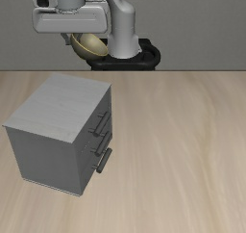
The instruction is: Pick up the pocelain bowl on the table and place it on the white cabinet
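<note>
The bowl [93,46] sits in the upper left of the frame, tucked right under the gripper [77,35] and partly hidden by it. It shows against the grey wall rather than resting on the table [183,141], so the pickup looks done, or nearly so. Whether the jaws are clamped on the bowl's rim or merely close around it cannot be told, because the gripper's body covers that spot.

What is left is the whole second half of the task: the top of the cabinet [60,107], at the left middle of the frame, is bare, and the bowl is well above and behind it. The cabinet's 3 drawers [99,141] face the lower right and look closed.

The arm is drawn up high at the top of the frame, its wrist lying roughly level and reaching toward the upper left, above its dark base [146,56]. From here it likely needs to carry the bowl forward and down onto the cabinet top
</note>
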{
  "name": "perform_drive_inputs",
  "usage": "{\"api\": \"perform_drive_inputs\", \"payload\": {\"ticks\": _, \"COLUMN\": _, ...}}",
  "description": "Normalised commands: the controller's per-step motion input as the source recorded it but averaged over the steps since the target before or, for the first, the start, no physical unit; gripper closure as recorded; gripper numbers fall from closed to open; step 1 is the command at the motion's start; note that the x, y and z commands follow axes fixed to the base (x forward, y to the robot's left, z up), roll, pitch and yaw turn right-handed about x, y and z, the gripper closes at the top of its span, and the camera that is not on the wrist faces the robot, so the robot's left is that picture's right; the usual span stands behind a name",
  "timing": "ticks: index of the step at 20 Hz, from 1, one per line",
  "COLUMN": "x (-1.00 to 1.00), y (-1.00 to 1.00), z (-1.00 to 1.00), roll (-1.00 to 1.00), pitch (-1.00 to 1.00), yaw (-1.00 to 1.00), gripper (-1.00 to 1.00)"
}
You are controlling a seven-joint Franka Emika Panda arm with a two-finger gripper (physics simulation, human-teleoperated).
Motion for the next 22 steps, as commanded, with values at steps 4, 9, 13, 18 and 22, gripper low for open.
{"api": "perform_drive_inputs", "payload": {"ticks": 4, "x": 0.25, "y": -0.75, "z": 0.0, "roll": 0.0, "pitch": 0.0, "yaw": 0.0, "gripper": 1.0}}
{"api": "perform_drive_inputs", "payload": {"ticks": 9, "x": 1.0, "y": 0.0, "z": 0.0, "roll": 0.0, "pitch": 0.0, "yaw": 0.0, "gripper": 1.0}}
{"api": "perform_drive_inputs", "payload": {"ticks": 13, "x": 1.0, "y": 0.0, "z": 0.0, "roll": 0.0, "pitch": 0.0, "yaw": 0.0, "gripper": 1.0}}
{"api": "perform_drive_inputs", "payload": {"ticks": 18, "x": 0.2, "y": 0.0, "z": -0.8, "roll": 0.0, "pitch": 0.0, "yaw": 0.0, "gripper": 1.0}}
{"api": "perform_drive_inputs", "payload": {"ticks": 22, "x": 0.0, "y": 0.0, "z": -1.0, "roll": 0.0, "pitch": 0.0, "yaw": 0.0, "gripper": 1.0}}
